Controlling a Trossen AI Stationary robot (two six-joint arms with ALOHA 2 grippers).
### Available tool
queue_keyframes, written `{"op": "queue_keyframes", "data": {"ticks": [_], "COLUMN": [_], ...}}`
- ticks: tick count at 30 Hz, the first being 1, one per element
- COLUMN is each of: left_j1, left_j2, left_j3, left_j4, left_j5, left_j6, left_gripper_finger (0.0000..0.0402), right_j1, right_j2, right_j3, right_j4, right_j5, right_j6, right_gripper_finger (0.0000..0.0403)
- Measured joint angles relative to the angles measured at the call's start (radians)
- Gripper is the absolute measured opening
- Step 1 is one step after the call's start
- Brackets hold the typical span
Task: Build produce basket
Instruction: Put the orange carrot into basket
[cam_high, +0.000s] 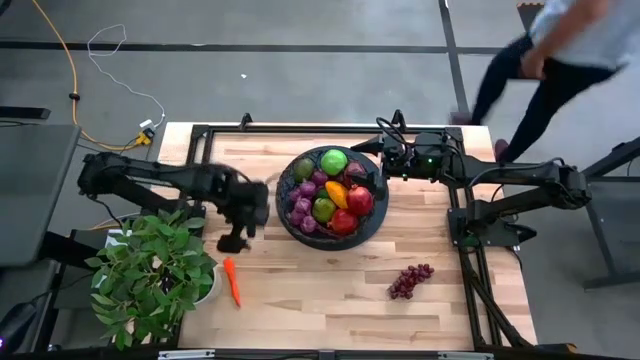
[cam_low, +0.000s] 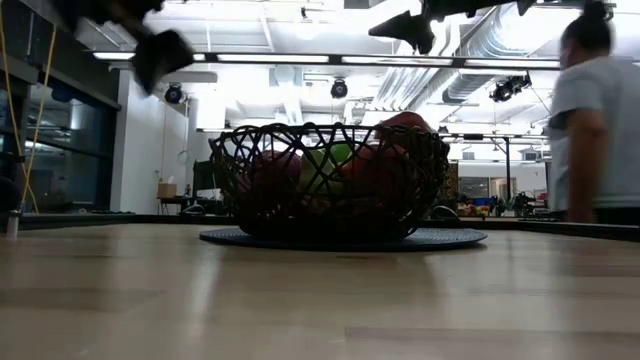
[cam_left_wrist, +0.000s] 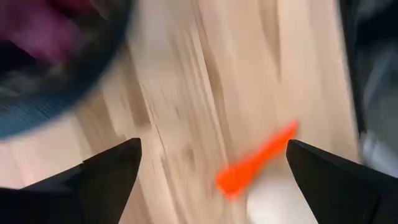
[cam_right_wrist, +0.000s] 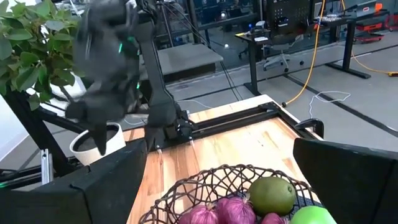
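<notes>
The black mesh basket (cam_high: 290, 215) stands on a round mat at the table's middle. It holds a green apple (cam_high: 334, 160), an orange mango (cam_high: 336, 193), red fruits (cam_high: 358, 202) and purple onions (cam_high: 303, 207). A slim red-orange carrot (cam_high: 232, 281) lies on the wood near the plant. A purple grape bunch (cam_high: 410, 280) lies toward the near right. My left gripper (cam_high: 236, 240) hangs open, left of the basket and above the carrot (cam_left_wrist: 255, 165), touching nothing. My right gripper (cam_high: 380, 150) is open over the basket's far rim (cam_right_wrist: 217, 174), holding nothing.
A leafy potted plant (cam_high: 150, 275) in a white pot stands at the near left corner, close to the carrot. A person (cam_high: 560, 60) walks past beyond the table's far right corner. Bare wood lies along the near edge between the carrot and the loose grapes.
</notes>
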Motion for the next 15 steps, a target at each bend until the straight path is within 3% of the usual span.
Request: {"op": "queue_keyframes", "data": {"ticks": [3, 8, 15], "left_j1": [-0.039, -0.059, -0.062], "left_j2": [0.069, 0.177, 0.332], "left_j3": [-0.012, -0.048, -0.057], "left_j4": [-0.053, -0.067, -0.107], "left_j5": [-0.009, 0.002, 0.012], "left_j6": [0.065, 0.042, -0.235], "left_gripper_finger": [0.0388, 0.0387, 0.0387], "right_j1": [0.000, 0.001, 0.000], "right_j2": [0.000, 0.000, 0.000], "right_j3": [0.000, 0.000, 0.000], "right_j4": [-0.008, -0.012, -0.024], "right_j5": [0.000, 0.000, 0.000], "right_j6": [0.002, 0.004, 0.004], "right_gripper_finger": [0.0385, 0.0385, 0.0385]}}
